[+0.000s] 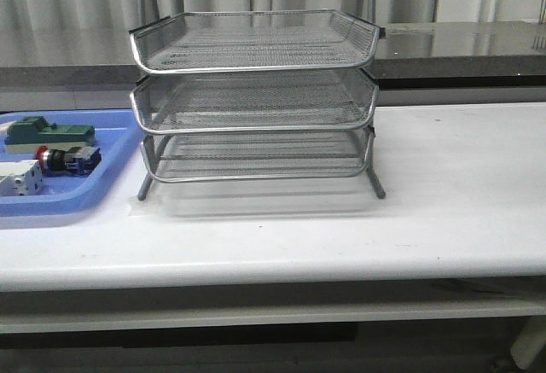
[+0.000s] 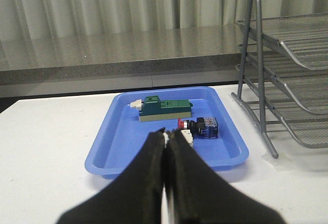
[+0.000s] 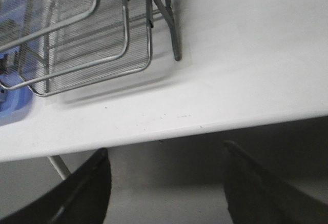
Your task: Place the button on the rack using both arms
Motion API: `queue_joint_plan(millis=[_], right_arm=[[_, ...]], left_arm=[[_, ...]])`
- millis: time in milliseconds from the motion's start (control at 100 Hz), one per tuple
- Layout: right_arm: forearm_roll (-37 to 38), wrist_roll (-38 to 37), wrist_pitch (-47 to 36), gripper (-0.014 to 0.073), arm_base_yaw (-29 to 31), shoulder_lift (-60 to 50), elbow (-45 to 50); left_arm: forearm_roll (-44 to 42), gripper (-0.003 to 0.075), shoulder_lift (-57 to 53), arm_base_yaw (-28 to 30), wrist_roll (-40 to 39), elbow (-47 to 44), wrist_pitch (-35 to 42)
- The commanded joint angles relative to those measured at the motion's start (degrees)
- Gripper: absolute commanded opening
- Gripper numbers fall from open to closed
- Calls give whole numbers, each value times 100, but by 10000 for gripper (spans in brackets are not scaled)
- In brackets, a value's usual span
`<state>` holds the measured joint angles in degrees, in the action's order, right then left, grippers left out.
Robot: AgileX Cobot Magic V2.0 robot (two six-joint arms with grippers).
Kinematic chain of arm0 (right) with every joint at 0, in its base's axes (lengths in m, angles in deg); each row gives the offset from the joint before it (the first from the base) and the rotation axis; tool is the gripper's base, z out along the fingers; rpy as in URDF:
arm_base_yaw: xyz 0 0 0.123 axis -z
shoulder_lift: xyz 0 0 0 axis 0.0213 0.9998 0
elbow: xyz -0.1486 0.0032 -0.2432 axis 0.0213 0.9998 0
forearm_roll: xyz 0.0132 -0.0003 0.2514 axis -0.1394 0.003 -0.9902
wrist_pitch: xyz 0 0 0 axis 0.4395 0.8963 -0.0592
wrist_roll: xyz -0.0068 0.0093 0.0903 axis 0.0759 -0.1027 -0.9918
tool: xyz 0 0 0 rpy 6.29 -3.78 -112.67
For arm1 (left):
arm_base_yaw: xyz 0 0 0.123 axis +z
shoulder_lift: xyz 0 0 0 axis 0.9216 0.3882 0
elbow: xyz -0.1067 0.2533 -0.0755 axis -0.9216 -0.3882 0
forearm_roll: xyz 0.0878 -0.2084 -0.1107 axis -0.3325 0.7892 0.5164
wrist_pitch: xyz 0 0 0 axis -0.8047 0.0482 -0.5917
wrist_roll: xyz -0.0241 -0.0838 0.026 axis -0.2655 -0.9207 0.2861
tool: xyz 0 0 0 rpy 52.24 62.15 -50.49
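Note:
The button (image 1: 70,160), red head, black body and blue rear block, lies on its side in the blue tray (image 1: 102,187) at the left; the left wrist view shows the button (image 2: 201,127) too. The three-tier silver wire rack (image 1: 256,100) stands mid-table. My left gripper (image 2: 165,134) is shut with nothing in it, short of the tray's near rim and in line with the white block. My right gripper (image 3: 165,149) is open and empty, held off the table's front edge, in front of the rack (image 3: 87,39). Neither arm shows in the front view.
In the tray also lie a green block (image 1: 51,132) and a white block (image 1: 19,178). A grey counter (image 1: 461,44) runs behind the table. White tabletop (image 1: 461,185) stretches right of the rack. The front edge of the table (image 3: 205,124) lies just ahead of the right fingers.

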<state>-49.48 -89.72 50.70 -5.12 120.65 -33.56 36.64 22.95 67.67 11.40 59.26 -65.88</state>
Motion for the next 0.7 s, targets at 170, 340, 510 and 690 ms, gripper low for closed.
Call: queue_joint_plan(millis=[170, 340, 510, 690], right_arm=[[-2690, 1987, -814, 487, 29, 981, -201], [-4508, 3735, -928, 487, 29, 1810, -201], [-5904, 4952, -801, 487, 17, 2626, -228], [-6774, 5828, -647, 487, -126, 3404, -421]], left_arm=[[2, -20, -199, -8, -67, -282, 468], [2, -20, -199, -8, -67, -282, 468], [2, -20, -199, -8, -67, -282, 468], [2, -20, -199, -8, -67, -282, 468]])
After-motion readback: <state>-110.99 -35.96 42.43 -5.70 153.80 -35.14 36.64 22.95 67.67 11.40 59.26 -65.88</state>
